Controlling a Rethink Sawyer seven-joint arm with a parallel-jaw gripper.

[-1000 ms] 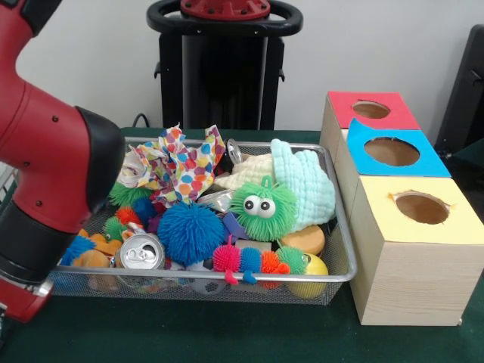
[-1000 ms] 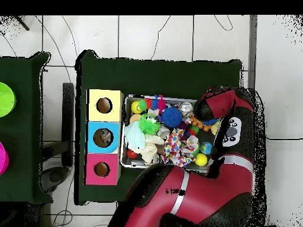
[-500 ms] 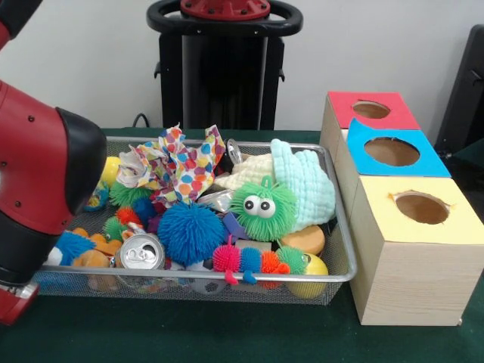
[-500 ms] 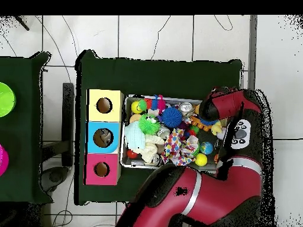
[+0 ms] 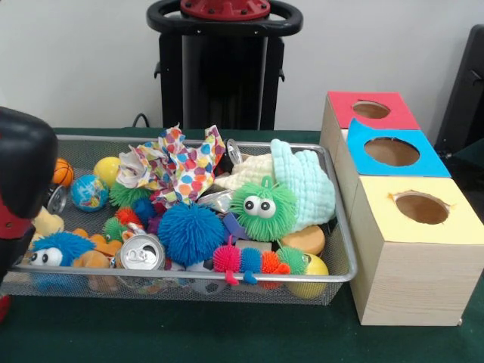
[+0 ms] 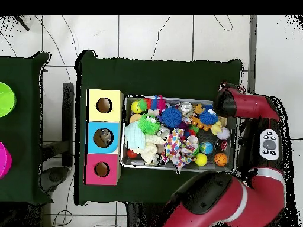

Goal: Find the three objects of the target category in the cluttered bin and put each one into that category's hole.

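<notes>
I see the arm's black end [image 6: 225, 103] sitting over one corner of the bin [image 6: 180, 168]. In the front view it shows as a dark bulk [image 5: 23, 170] at the picture's edge. The pincer itself I cannot make out in either view, so I cannot tell whether it is apart, together or clamped on anything.

Closest to that end of the arm, inside the mesh, lie a blue fuzzy toy with eyes [image 5: 54, 248], a small orange ball [image 5: 63, 172] and a globe-patterned ball [image 5: 89, 192]. A yellow ball [image 5: 107, 171] is just beyond them. Further from the arm, a drink can [image 5: 141, 252] lies against the rim beside a blue spiky ball [image 5: 190, 231]. A polka-dot cloth [image 5: 180, 162] is heaped behind the two. Further off again come a green fuzzy toy with eyes [image 5: 263, 208] and a striped spiky caterpillar [image 5: 249, 261]. A mint-green cloth [image 5: 302, 185] lies at the bin's opposite end.

The hole [image 5: 392, 151] in the blue-topped box is well apart from the arm, past the whole width of the bin. That box stands between the red-topped box [image 5: 370, 110] and the yellow-topped box [image 5: 420, 208].
</notes>
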